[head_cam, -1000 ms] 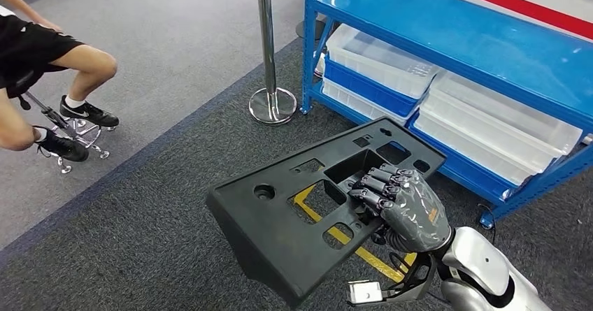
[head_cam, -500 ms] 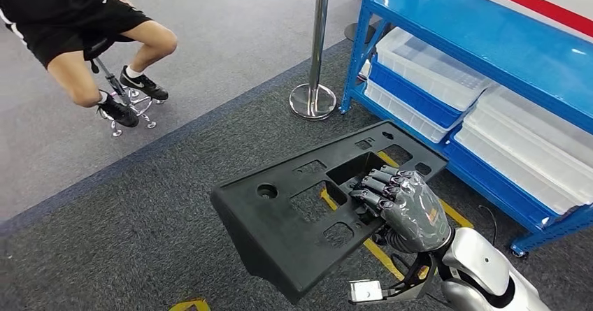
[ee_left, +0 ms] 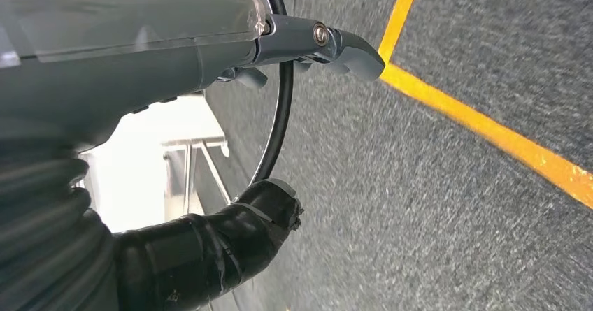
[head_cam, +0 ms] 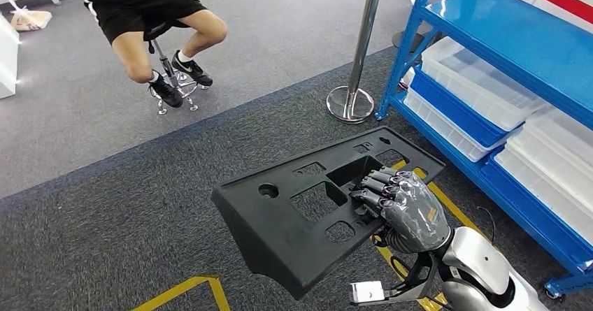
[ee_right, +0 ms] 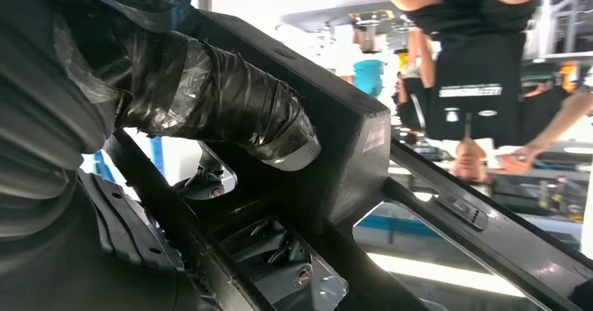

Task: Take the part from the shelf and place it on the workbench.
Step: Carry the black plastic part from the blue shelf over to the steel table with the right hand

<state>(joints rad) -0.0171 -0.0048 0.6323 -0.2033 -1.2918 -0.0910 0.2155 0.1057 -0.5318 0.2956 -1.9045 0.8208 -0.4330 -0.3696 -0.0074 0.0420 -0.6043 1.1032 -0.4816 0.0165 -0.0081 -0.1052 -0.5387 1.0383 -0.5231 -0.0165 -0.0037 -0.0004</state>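
Observation:
The part is a long flat black plastic panel with several cut-outs. It hangs tilted above the dark carpet in the head view, low and centre. My right hand grips it at a rectangular opening near its middle, fingers hooked over the edge. In the right wrist view the taped thumb presses on the part's thick black rim. My left hand hangs over the carpet with its fingers apart and nothing in it.
A blue shelf with clear and blue bins stands to the right. A chrome post stands by its corner. A person sits on a stool at the far left. Yellow tape lines cross the carpet.
The camera has swung, so the shelf, post and seated person have slid rightward in the picture. My right hand holds the part the same way throughout.

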